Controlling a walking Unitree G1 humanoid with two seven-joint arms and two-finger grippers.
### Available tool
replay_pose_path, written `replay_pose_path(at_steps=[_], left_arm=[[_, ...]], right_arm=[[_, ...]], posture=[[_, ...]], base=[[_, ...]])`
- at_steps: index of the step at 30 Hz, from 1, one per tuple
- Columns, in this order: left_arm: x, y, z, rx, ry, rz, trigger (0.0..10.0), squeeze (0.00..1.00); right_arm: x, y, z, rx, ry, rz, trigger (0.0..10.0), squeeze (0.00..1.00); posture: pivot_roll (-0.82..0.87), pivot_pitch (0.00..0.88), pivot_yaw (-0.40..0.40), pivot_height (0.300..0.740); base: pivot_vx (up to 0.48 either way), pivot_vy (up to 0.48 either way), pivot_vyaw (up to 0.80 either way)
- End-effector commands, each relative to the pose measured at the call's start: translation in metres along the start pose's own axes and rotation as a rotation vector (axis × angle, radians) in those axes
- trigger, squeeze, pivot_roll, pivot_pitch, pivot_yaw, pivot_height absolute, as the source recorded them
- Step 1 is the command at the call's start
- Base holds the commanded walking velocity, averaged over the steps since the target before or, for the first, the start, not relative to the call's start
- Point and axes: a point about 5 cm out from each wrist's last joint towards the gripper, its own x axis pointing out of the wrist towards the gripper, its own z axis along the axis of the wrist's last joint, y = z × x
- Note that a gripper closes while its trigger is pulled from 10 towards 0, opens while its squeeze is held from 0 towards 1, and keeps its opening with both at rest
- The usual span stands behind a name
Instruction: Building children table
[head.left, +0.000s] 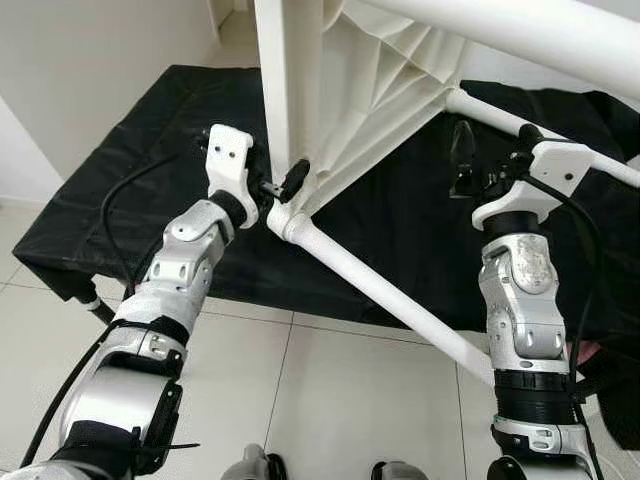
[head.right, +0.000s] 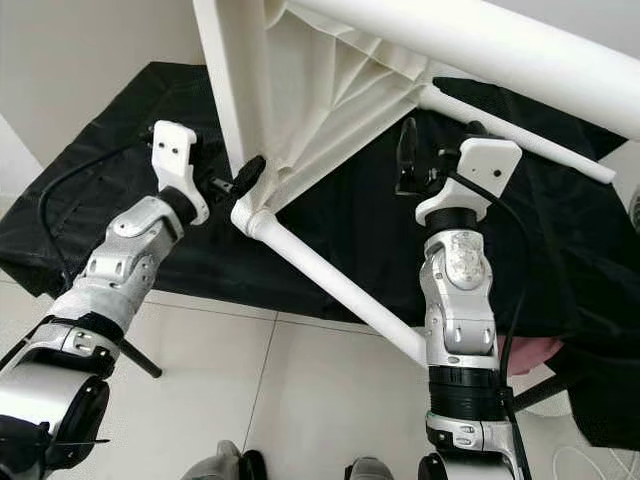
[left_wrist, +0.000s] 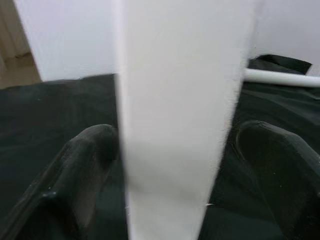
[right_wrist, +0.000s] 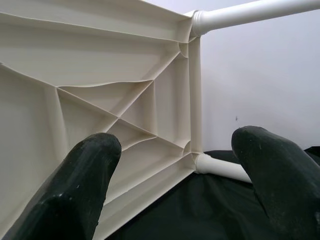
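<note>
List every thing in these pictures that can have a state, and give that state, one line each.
White table top: tipped on edge, ribbed underside facing the right gripper.
Table legs: fitted into corner sockets.
Left gripper: open, straddling the top's edge.
Right gripper: open, holding nothing.
Black cloth: spread under the table.

Both arms are silver metal in jointed segments, with black bands at the joints and a few small screws in the casings. Each wrist carries a white plastic bracket; the one above the left pincer (head.left: 285, 183) shows two screw holes. The right pincer (head.left: 462, 160) has long, rounded black fingers (right_wrist: 80, 185), and black cables loop along both arms.
</note>
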Motion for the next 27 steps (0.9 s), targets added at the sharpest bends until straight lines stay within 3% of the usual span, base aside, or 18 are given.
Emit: replay_pose_path(at_steps=[1, 17, 27], left_arm=[[0.0, -0.017, -0.005, -0.016, 0.028, -0.303, 10.0, 0.0], [0.006, -0.025, -0.013, -0.058, 0.062, -0.361, 10.0, 0.0], [0.02, -0.017, 0.004, -0.031, 0.03, -0.366, 10.0, 0.0]], right_arm=[[0.002, 0.004, 0.003, 0.014, -0.007, 0.019, 10.0, 0.0], [0.015, 0.012, 0.015, 0.021, -0.049, 0.065, 10.0, 0.0], [0.026, 0.004, 0.026, -0.023, -0.091, 0.072, 10.0, 0.0]], posture=[[-0.13, 0.138, 0.091, 0.74], [-0.14, 0.222, 0.092, 0.74], [-0.2, 0.212, 0.104, 0.74]], base=[[0.0, 0.0, 0.0], [0.0, 0.0, 0.0], [0.0, 0.0, 0.0]])
